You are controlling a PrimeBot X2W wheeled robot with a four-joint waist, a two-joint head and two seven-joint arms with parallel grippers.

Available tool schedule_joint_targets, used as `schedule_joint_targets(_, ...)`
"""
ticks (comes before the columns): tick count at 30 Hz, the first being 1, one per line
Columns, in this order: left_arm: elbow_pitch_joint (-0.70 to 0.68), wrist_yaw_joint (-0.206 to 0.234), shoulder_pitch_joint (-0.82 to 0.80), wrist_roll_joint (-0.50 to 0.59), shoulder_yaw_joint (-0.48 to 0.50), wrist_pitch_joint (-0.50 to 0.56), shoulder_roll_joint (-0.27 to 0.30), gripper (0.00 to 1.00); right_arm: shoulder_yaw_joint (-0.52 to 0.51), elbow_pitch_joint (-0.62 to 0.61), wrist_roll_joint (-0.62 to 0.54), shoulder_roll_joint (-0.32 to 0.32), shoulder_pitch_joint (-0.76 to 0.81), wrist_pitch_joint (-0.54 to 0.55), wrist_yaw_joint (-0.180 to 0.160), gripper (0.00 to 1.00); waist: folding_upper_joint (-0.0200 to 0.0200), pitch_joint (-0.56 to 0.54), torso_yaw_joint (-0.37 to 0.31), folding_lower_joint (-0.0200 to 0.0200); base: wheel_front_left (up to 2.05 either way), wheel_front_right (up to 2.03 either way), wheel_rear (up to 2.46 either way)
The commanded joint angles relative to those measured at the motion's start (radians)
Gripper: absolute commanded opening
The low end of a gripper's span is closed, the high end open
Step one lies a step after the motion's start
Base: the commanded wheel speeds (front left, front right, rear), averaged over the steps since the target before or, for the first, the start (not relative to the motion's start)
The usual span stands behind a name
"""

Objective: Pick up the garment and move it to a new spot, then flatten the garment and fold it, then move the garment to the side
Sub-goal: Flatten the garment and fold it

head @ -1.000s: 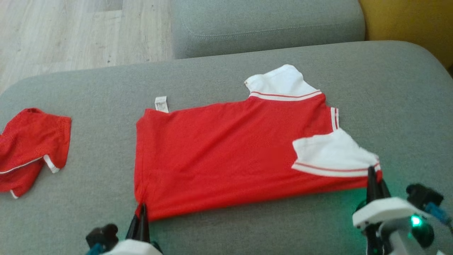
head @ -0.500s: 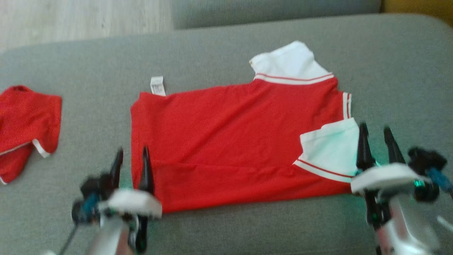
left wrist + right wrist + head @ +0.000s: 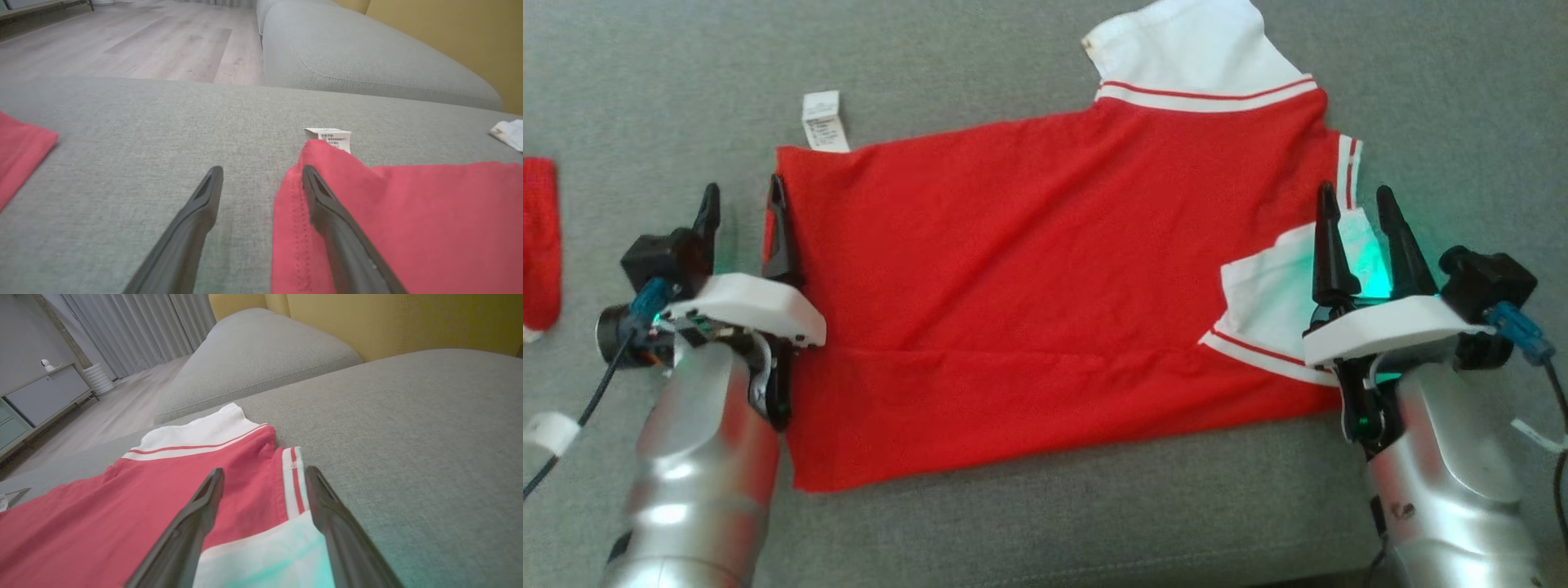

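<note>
Grey fabric sofa cushion (image 3: 1013, 531); left end effector (image 3: 743, 192) and right end effector (image 3: 1354, 196) gape at the ends of the half-folded red-and-white shirt (image 3: 1013, 269); mid-fold, edge grips seem next.

Soft, even daylight is falling across the grey fabric sofa cushion (image 3: 1029, 531), casting barely any shadows. A green light at the right jaws is tinting the near white sleeve (image 3: 1270, 298) of the red polo shirt (image 3: 1013, 269) teal. The head view is coming out slightly soft and grainy; both wrist views are blurring close to the lens and stretching at their edges.
</note>
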Motion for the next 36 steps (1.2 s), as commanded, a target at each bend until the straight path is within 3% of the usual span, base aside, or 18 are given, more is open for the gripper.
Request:
schedule_joint_targets(1, -0.001, -0.007, -0.039, 0.012, 0.018, -0.005, 0.033, 1.0, 0.024, -0.036, 0.003, -0.004, -0.032, -0.006, -0.001, 1.0, 0.0, 0.018, -0.016, -0.0004, 0.0, 0.0, 0.0)
schedule_joint_targets(10, 0.041, -0.046, -0.085, 0.005, 0.004, -0.005, 0.015, 1.0, 0.01, -0.04, -0.022, -0.004, -0.074, -0.006, -0.001, 1.0, 0.0, 0.04, -0.019, -0.0004, 0.0, 0.0, 0.0)
schedule_joint_targets(18, -0.045, -0.051, -0.057, 0.011, 0.032, -0.005, -0.017, 1.0, 0.028, -0.02, -0.012, -0.004, -0.092, -0.006, -0.001, 1.0, 0.0, 0.027, -0.001, -0.0004, 0.0, 0.0, 0.0)
schedule_joint_targets(33, 0.075, -0.056, -0.077, 0.103, -0.076, -0.005, -0.016, 0.99, 0.041, 0.009, -0.017, -0.004, -0.086, -0.006, -0.001, 1.0, 0.0, 0.039, -0.023, -0.0004, 0.0, 0.0, 0.0)
schedule_joint_targets(34, 0.089, -0.056, -0.083, 0.113, -0.086, -0.005, -0.013, 0.83, 0.041, 0.009, -0.017, -0.004, -0.087, -0.006, -0.001, 1.0, 0.0, 0.04, -0.024, -0.0004, 0.0, 0.0, 0.0)
schedule_joint_targets(36, 0.117, -0.052, -0.095, 0.114, -0.088, -0.005, -0.014, 0.25, 0.039, 0.009, -0.017, -0.004, -0.089, -0.006, -0.001, 1.0, 0.0, 0.043, -0.024, -0.0004, 0.0, 0.0, 0.0)
